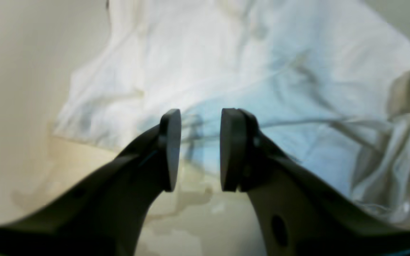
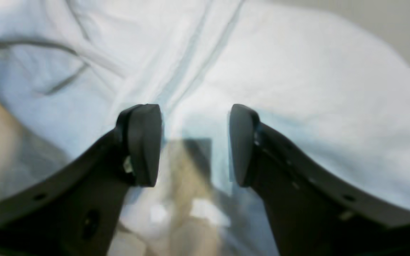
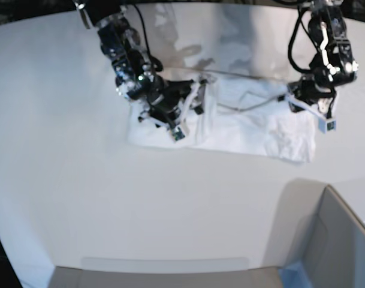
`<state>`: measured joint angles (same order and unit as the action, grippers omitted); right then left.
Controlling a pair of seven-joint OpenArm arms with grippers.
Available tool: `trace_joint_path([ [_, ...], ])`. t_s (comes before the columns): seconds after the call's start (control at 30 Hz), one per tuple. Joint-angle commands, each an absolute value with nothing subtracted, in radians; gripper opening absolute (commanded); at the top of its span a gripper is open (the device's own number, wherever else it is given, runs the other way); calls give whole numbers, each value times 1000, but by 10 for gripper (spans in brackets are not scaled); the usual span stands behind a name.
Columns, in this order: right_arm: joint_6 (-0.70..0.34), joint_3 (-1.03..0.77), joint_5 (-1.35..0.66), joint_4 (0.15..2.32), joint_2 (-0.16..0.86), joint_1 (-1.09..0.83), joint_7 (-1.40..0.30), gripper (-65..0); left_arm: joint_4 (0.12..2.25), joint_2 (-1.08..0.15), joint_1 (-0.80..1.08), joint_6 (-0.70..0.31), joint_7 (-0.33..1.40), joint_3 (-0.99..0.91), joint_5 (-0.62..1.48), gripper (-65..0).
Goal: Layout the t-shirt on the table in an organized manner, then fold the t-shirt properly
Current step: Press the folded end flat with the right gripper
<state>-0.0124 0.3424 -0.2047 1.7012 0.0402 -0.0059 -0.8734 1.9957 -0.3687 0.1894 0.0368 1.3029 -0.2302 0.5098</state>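
On the table (image 3: 80,180), the t-shirt (image 3: 242,129) lies spread but wrinkled. Both end effectors, left (image 1: 200,153) and right (image 2: 195,145), hover over it, jaws apart, empty. Soft, light cloth; probably best pinched at hem corners.

Base view: high and well back, looking down across the large smooth white table (image 3: 80,198), taking in both arms and the whole rumpled white cloth t-shirt (image 3: 242,129). Each wrist view: mounted just behind its own dark fingers (image 1: 171,149) (image 2: 142,142), aimed down past them, very close to the cloth and blurred. Shared by all three: the shirt's white fabric on the tabletop.
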Motion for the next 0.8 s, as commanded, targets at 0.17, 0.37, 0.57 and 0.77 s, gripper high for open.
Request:
trace_joint_path([
  [0.17,13,321,-203,1765,76,-19,-851,-339,2028,-386,171,36,1282,-240,510,-418],
  [0.37,76,229,-203,1758,85,-70,-851,-339,2015,-387,130,36,1231,-239,510,-353],
  [0.57,77,166,-203,1704,91,-85,-851,-339,1905,-417,58,36,1230,-228,510,-347],
  [0.77,77,31,-203,1650,111,-81,-851,-339,1831,-415,45,36,1221,-239,510,-348],
])
